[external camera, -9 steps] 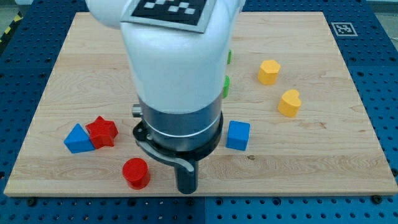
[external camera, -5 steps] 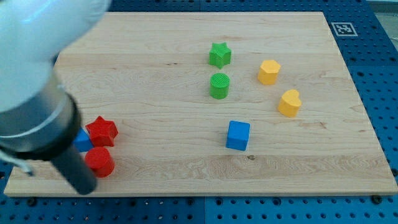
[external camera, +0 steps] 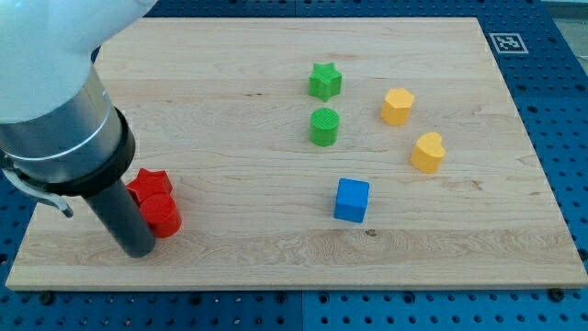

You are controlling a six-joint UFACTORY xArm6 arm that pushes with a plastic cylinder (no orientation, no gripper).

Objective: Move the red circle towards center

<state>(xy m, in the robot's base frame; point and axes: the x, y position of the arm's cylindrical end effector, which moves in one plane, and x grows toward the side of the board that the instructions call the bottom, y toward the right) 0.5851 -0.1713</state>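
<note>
The red circle (external camera: 163, 216) sits near the board's lower left, touching the red star (external camera: 151, 186) just above it. My tip (external camera: 138, 250) rests on the board at the circle's lower left, right against it. The arm's white and grey body covers the upper left of the view and hides the blue block that lay left of the red star.
A green star (external camera: 324, 80) and a green circle (external camera: 323, 126) stand right of the board's centre. A yellow hexagon-like block (external camera: 397, 106) and a yellow heart-like block (external camera: 427, 152) are further right. A blue cube (external camera: 351, 199) lies at lower centre-right. The wooden board's (external camera: 276, 267) lower edge is close below my tip.
The arm swung from the board's middle to the lower left. The red circle first slid left beside the red star, and has now shifted slightly right and up. My tip follows it.
</note>
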